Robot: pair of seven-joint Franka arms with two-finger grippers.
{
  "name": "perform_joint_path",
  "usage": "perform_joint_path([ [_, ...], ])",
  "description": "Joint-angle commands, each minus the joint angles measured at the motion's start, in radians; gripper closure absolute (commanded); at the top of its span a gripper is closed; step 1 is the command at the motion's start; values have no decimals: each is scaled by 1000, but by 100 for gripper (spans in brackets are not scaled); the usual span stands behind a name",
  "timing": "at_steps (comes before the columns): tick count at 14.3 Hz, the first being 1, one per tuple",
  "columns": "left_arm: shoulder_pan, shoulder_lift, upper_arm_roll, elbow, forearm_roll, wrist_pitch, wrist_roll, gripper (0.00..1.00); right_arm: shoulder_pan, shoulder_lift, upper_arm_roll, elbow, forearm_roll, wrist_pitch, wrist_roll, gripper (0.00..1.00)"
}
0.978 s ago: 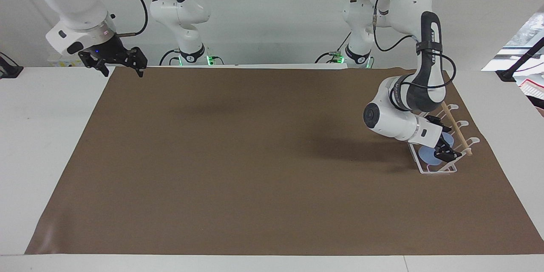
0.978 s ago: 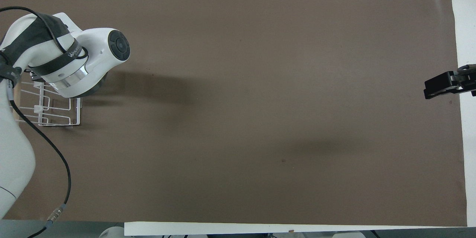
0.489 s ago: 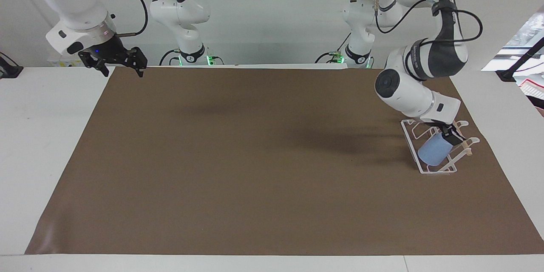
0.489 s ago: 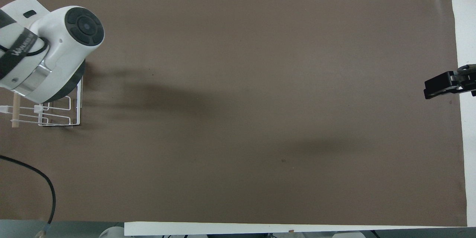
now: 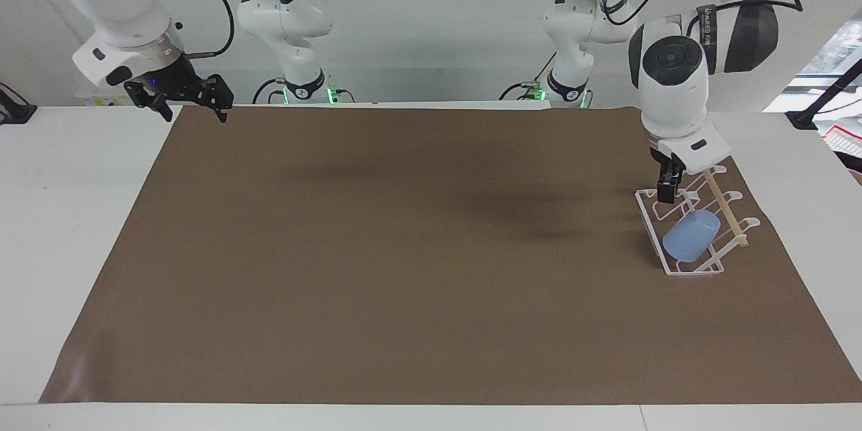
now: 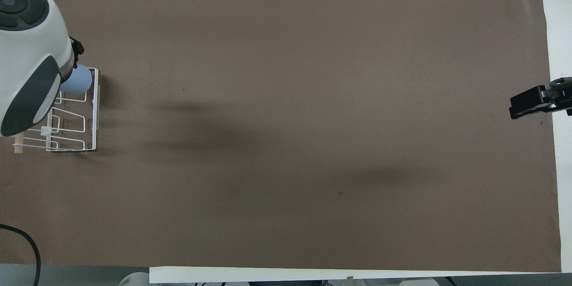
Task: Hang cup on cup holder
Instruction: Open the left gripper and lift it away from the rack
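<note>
The small light-blue handleless plastic tumbler (image 5: 691, 236) lies tilted on a slanted prong of the white wire rack with a wooden rod (image 5: 693, 232), at the mat's three o'clock in the facing view. The left gripper (image 5: 668, 190) hangs over the rack, open, holding nothing. The right gripper (image 5: 188, 100) waits at ten o'clock, open and empty

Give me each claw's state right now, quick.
Left claw: open, empty, over the cup holder, clear of the cup hanging there.
Right claw: open, empty, waiting over the table's edge.
</note>
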Motion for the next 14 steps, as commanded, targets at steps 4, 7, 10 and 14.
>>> perform_joint_path([
  [4, 22, -102, 2, -12, -191, -15, 312, 0, -3, -8, -1, 0, 0, -11, -20, 0],
  [7, 21, -113, -3, -7, -203, -22, 503, 0, -3, -8, -1, 0, 0, -11, -20, 0],
  [10, 41, -163, 16, 30, -329, -79, 659, 0, -3, -8, -1, 0, 0, -11, -20, 0],
  [14, 99, -182, 26, 39, -349, -165, 910, 0, -3, -8, -1, 0, 0, -11, -20, 0],
])
